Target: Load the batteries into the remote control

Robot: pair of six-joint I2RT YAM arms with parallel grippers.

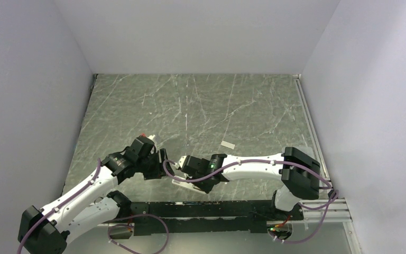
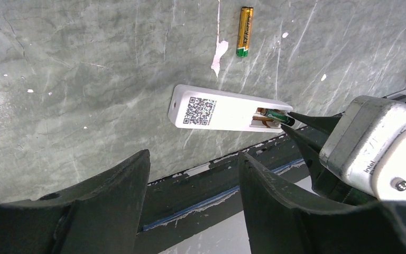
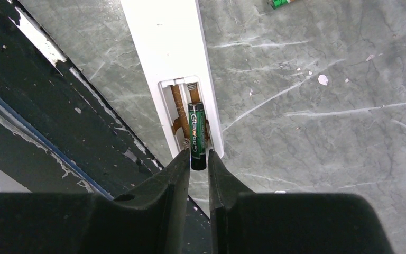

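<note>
— Judging from the right wrist view, the green battery [image 3: 197, 135] is only half home. Its far end lies in the recess of the remote control [image 3: 164, 42], toward the spring [image 3: 191, 83], while its near end sticks out past the end wall. The right jaws are closed on that near end.

— And the left jaws?

— Open, holding nothing, hanging over the desk [image 2: 84, 79] apart from the remote control (so nothing steadies it). It lies label side up, just beside the black strip [image 3: 58, 106] along the desk's near edge.

— So what could go wrong?

— Three things, I think. If the right jaws let go before the near end is pushed down, the spring may shove the green battery out of the recess. If they press down or forward too hard, the unheld remote control may slide or pivot, and the black strip is close. And the tips sit right against the end wall, so opening them could catch the casing and nudge it.

— Polarity?

— I cannot tell which end faces the spring.

— And the second one?

— The gold battery [image 2: 245, 30] lies on the desk, well apart from the remote control, beyond its long side. The slot next to the green battery is empty. I would put the task at under halfway.
</note>
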